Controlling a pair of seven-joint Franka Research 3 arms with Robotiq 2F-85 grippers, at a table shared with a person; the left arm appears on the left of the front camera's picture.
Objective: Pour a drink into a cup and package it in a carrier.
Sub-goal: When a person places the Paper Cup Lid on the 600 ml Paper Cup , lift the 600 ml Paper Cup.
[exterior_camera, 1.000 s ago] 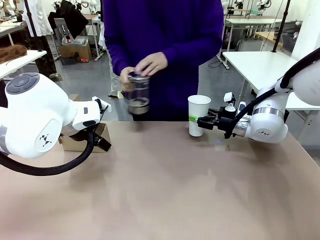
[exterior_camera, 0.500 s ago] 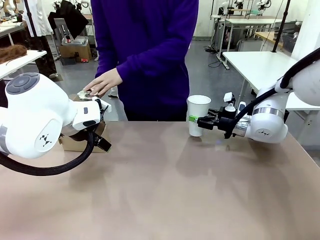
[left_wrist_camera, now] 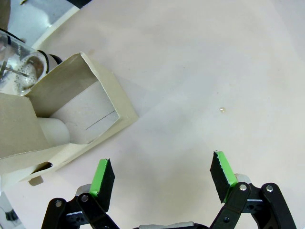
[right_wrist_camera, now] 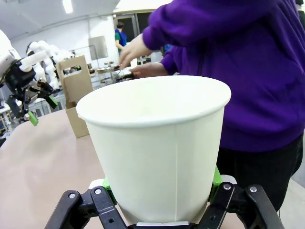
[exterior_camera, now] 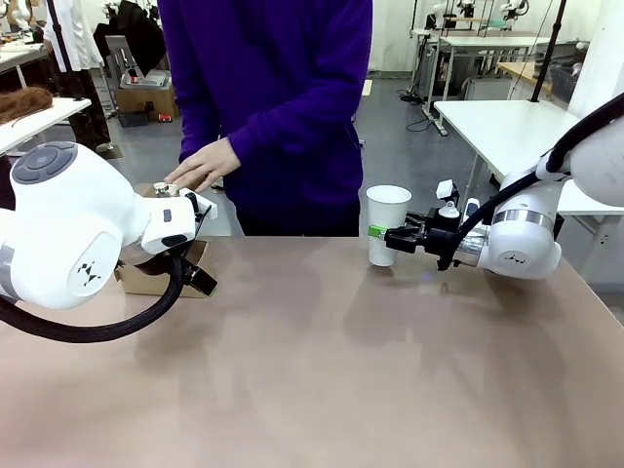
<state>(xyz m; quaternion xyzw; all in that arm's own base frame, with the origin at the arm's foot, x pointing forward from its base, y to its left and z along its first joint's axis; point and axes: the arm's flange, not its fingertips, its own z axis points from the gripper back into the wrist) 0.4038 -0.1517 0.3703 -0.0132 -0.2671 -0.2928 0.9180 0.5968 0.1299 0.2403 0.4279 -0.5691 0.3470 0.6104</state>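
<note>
My right gripper [exterior_camera: 380, 233] is shut on the tall white paper cup [exterior_camera: 387, 225], which stands upright near the table's far edge. In the right wrist view the cup [right_wrist_camera: 157, 143] sits between the green pads [right_wrist_camera: 215, 178]. My left gripper [left_wrist_camera: 163, 174] hangs open over bare table just beside the brown cardboard carrier [left_wrist_camera: 71, 102], which has a white cup-like shape inside it. The glass pot [left_wrist_camera: 16, 71] with a metal band stands behind the carrier; I cannot make out the drink in it. The person's hand [exterior_camera: 200, 164] rests over that spot, behind the carrier [exterior_camera: 156, 278].
The person in a purple top stands at the far side of the table [exterior_camera: 322, 370]. My left arm's bulky white body [exterior_camera: 68, 244] covers the left part of the table in the front view. Other tables stand in the background.
The person has carried the glass pot from in front of the chest to the left, down behind the carrier. Both arms and the held cup have stayed still.
</note>
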